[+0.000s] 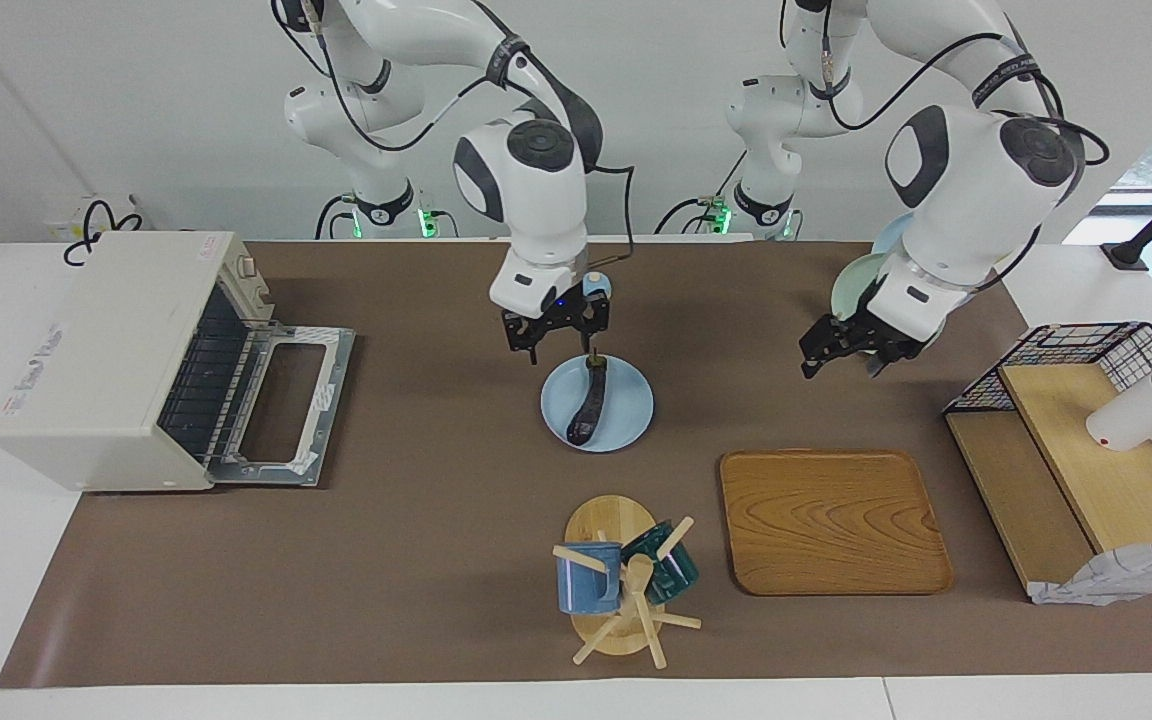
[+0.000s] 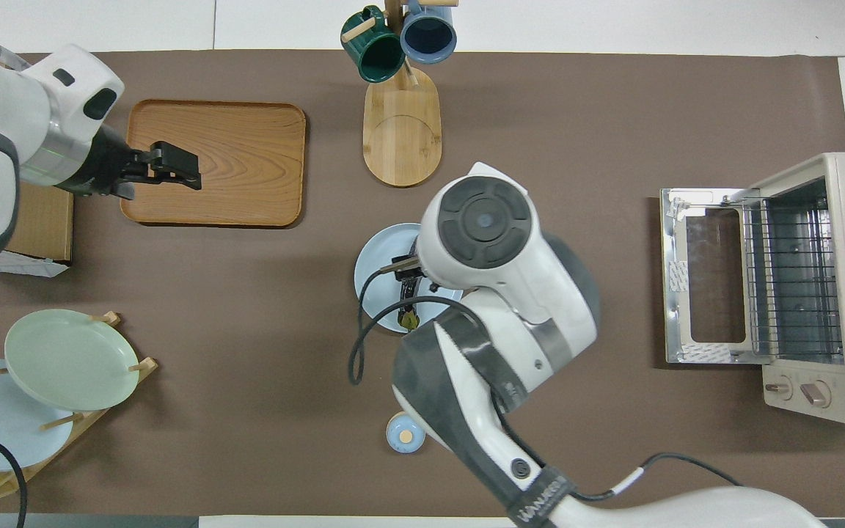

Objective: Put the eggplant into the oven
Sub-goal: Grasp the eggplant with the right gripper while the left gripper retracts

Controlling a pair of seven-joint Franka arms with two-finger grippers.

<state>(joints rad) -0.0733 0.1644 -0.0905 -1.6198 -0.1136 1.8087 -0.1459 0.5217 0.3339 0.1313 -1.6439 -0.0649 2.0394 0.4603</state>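
Observation:
The eggplant [image 1: 586, 402] lies on a light blue plate [image 1: 631, 410] at the middle of the table, its stem end toward the robots. In the overhead view only its stem end [image 2: 408, 320] and part of the plate [image 2: 372, 270] show under the right arm. My right gripper [image 1: 558, 345] is open and is moving well above the eggplant, not touching it. The oven [image 1: 106, 350] stands at the right arm's end of the table, with its door [image 1: 286, 405] dropped open and the wire rack [image 2: 793, 279] showing. My left gripper [image 1: 839, 358] is open and empty, moving above the mat.
A wooden tray [image 1: 831, 520] lies farther from the robots than the left gripper. A mug tree [image 1: 621, 575] with a blue and a green mug stands farther out than the plate. A wire-and-wood rack [image 1: 1086, 440] and a plate rack [image 2: 63, 359] sit at the left arm's end.

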